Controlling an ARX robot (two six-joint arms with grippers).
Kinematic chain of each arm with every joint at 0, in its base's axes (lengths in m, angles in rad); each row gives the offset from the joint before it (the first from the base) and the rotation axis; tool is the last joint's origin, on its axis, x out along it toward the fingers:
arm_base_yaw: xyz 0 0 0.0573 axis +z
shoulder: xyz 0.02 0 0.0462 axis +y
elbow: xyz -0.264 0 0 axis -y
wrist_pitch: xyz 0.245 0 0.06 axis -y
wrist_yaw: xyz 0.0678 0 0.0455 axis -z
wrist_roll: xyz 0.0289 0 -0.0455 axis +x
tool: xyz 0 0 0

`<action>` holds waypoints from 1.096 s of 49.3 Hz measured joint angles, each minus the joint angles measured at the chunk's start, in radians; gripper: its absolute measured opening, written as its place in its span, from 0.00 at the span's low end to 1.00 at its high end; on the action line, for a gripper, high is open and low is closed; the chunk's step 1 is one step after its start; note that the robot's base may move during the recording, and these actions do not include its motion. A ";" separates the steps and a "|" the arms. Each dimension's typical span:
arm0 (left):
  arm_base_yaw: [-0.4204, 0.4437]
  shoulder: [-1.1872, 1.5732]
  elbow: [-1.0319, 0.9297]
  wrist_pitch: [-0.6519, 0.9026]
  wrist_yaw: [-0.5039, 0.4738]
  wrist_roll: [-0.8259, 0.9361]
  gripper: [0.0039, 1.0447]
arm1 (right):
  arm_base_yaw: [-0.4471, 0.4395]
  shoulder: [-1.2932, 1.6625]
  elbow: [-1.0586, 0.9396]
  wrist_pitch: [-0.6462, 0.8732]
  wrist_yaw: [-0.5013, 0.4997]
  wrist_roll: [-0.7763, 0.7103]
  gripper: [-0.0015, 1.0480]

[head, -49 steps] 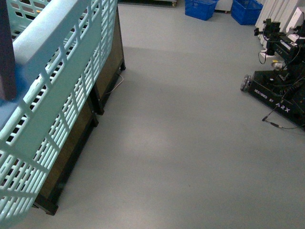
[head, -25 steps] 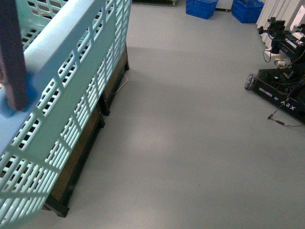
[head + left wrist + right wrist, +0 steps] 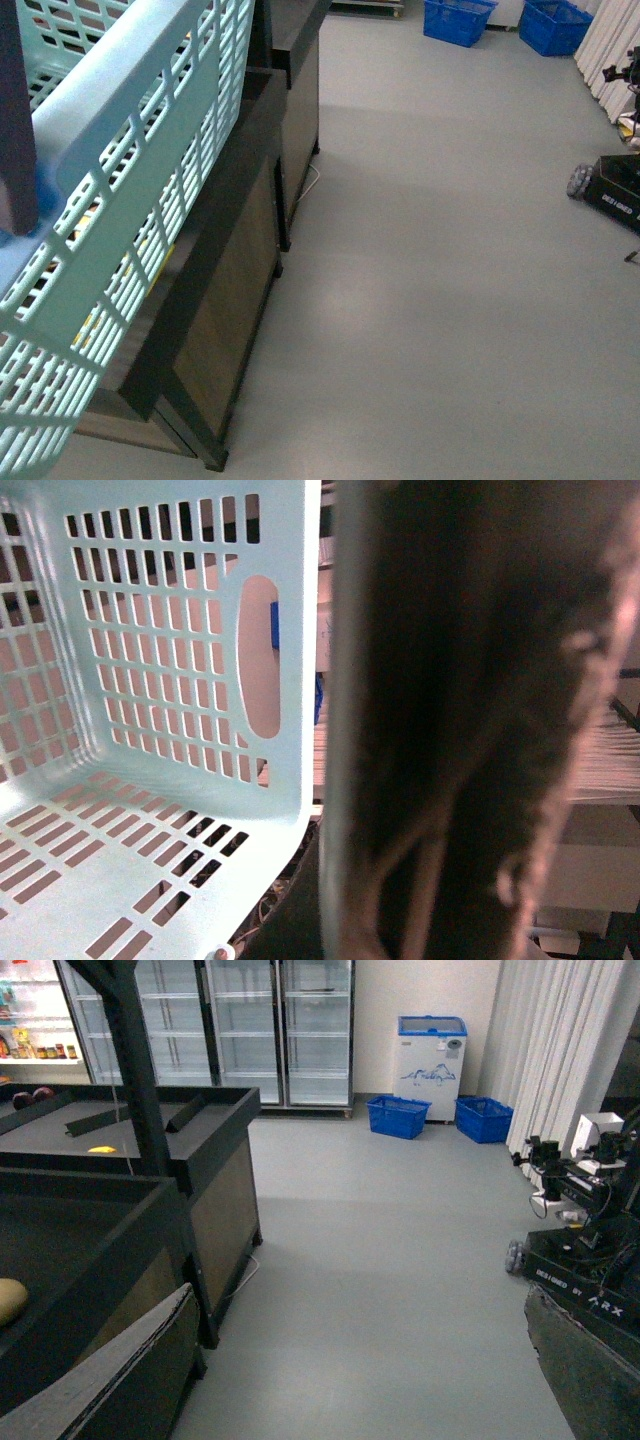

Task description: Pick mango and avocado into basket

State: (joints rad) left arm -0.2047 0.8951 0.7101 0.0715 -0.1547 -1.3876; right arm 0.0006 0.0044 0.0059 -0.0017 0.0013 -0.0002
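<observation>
Fearing what, exactly? my minder asks.

The basket (image 3: 130,120) first, I answer. It fills the upper left of the front view, tilted, and covers most of the desk (image 3: 230,300) from that camera. Reaching in half blind, I judge I could knock its lattice wall against the desk's edge. A dark blur (image 3: 470,710) fills the right half of the left wrist view, so I cannot tell how my left pincer stands. A slack hold there would let the basket slip. What shows of the basket's floor is bare. My right pincer (image 3: 355,1360) is spread wide, with nothing in it. A pale yellow fruit (image 3: 8,1300) lies on the desk at the left edge of the right wrist view, cut off. It may be the mango, but I cannot say. I do not see the avocado, so taking the wrong fruit is the smaller risk.

And against half a second ago?

The desk was then a narrow strip under the basket at lower left. Now it spreads toward lower centre. The other robot's base (image 3: 612,190) has slid to the right edge.
</observation>
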 joint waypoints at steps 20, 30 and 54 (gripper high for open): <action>0.000 -0.003 0.000 0.000 -0.001 0.000 0.07 | 0.000 0.001 0.000 0.000 0.000 0.000 0.93; 0.000 -0.003 0.000 0.000 -0.003 0.000 0.07 | 0.000 0.001 0.000 0.000 -0.002 0.000 0.93; 0.000 -0.002 -0.001 0.000 0.000 0.000 0.07 | 0.000 0.000 0.000 -0.002 -0.002 0.000 0.93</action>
State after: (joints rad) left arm -0.2047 0.8936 0.7094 0.0715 -0.1543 -1.3880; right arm 0.0006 0.0048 0.0055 -0.0032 -0.0002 -0.0002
